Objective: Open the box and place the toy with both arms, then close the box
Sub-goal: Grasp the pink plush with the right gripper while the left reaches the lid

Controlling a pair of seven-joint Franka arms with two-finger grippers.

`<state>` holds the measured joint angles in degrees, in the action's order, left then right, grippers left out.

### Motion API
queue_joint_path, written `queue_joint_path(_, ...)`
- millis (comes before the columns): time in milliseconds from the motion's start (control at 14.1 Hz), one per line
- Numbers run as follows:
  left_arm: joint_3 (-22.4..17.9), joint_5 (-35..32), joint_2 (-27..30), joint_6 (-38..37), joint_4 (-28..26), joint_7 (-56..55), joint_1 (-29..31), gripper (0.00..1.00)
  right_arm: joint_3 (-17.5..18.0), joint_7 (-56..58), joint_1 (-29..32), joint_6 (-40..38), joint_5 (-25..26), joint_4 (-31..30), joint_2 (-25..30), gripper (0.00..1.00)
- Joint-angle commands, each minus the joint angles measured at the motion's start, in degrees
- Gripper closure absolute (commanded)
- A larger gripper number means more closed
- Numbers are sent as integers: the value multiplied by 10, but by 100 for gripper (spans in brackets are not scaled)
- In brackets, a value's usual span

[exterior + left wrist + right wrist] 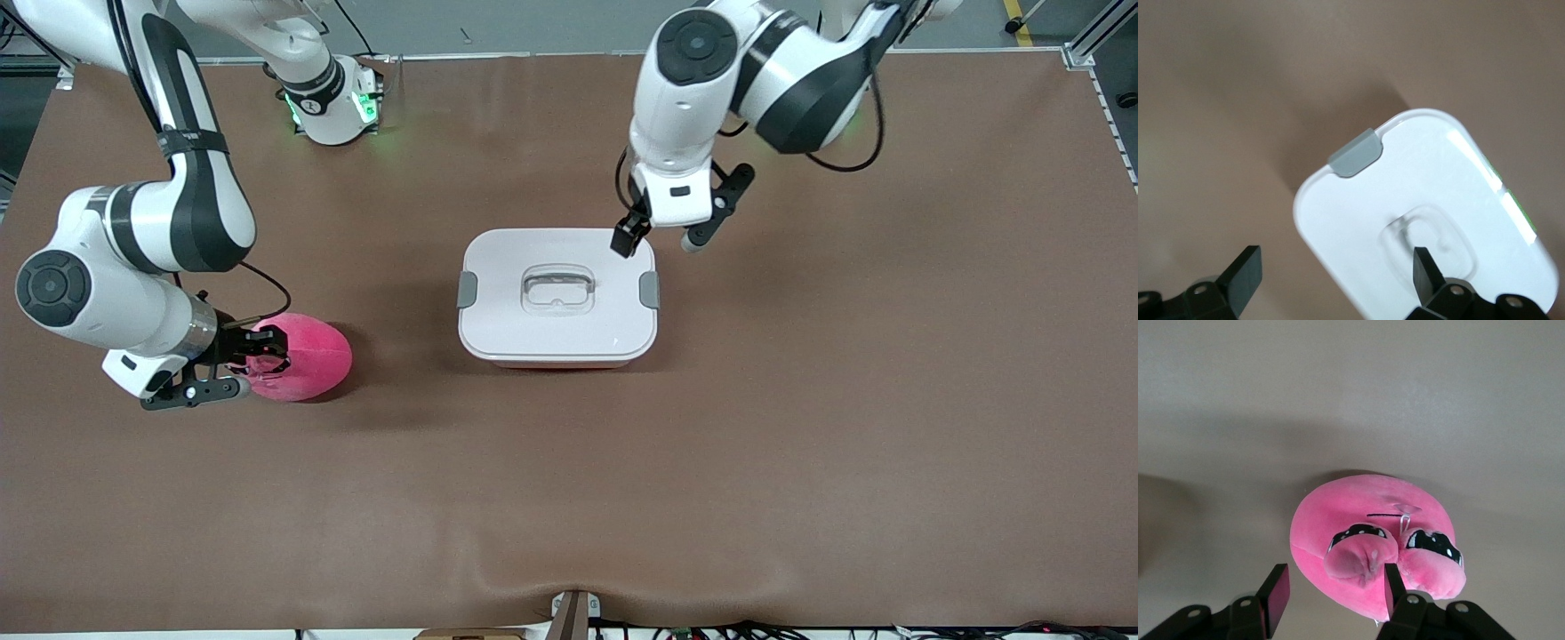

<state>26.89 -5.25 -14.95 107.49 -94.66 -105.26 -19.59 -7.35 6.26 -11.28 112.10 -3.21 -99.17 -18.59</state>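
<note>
The right claw [253, 366] is part open above the round, fuzzy hot-pink plush toy [307, 357]; the left claw [662, 238] (fingers spread) is hovering over the smooth, rounded-rectangular white-lidded plastic box [558, 298].

Toy [307, 356] showing hot pink plush with black, white-dotted eyes | box [557, 298] wearing a white lid, grey side clips, clear handle, pink showing beneath | table [800, 427] lying plain brown | arms appearing white with black joints, bases glowing green
</note>
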Motion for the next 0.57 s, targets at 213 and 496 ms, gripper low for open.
queue_joint_path(213,0,-66,-57,52,12,-248,-49,0,-5,4,2,11,3,6,-5,35)
queue_joint_path(496,0,-95,-72,106,13,-371,-64,0,-6,4,1,38,3,0,-21,39)
